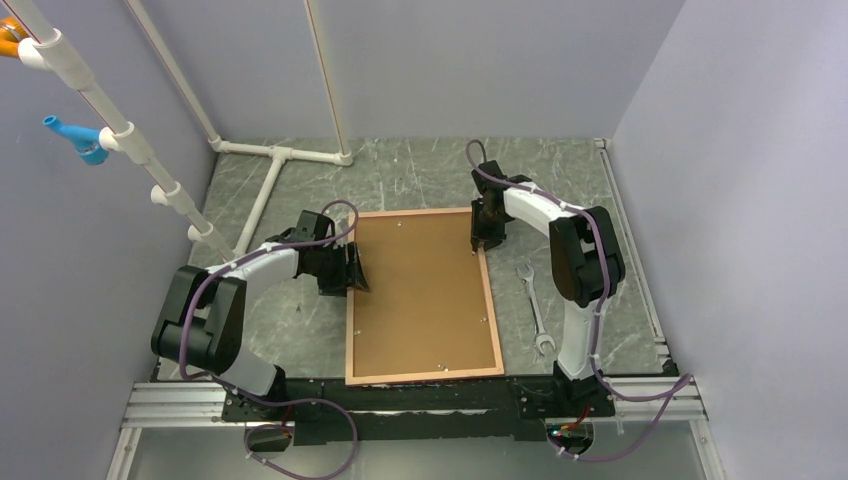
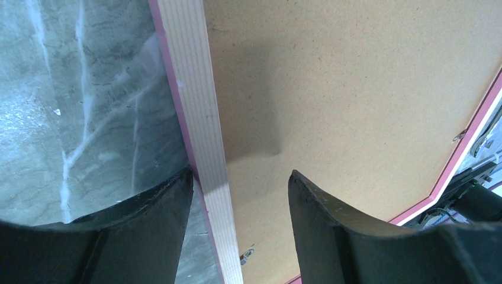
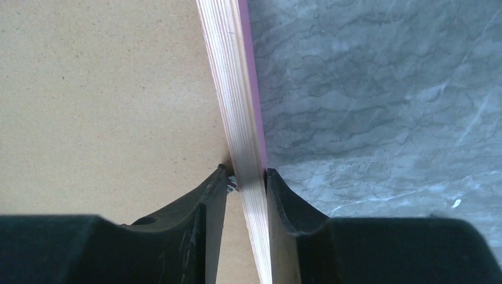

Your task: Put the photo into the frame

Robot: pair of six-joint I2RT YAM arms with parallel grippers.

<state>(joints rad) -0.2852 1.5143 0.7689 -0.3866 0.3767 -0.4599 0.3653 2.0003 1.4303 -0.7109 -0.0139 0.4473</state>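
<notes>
- The right end effector is clamped on one side rail of the big, thin picture frame with pinkish light-wood edges. The frame lies flat on the grey marble tabletop.
- The left end effector is apart, with one finger on each side of the other rail.
- The photo cannot be seen. A plain brown backing board fills the frame.
- If only one side lifts, the frame could tip or slip out.
- Only the top view shows the whole silver wrench beside the right end effector. Only the wrist views show the grips up close.
</notes>
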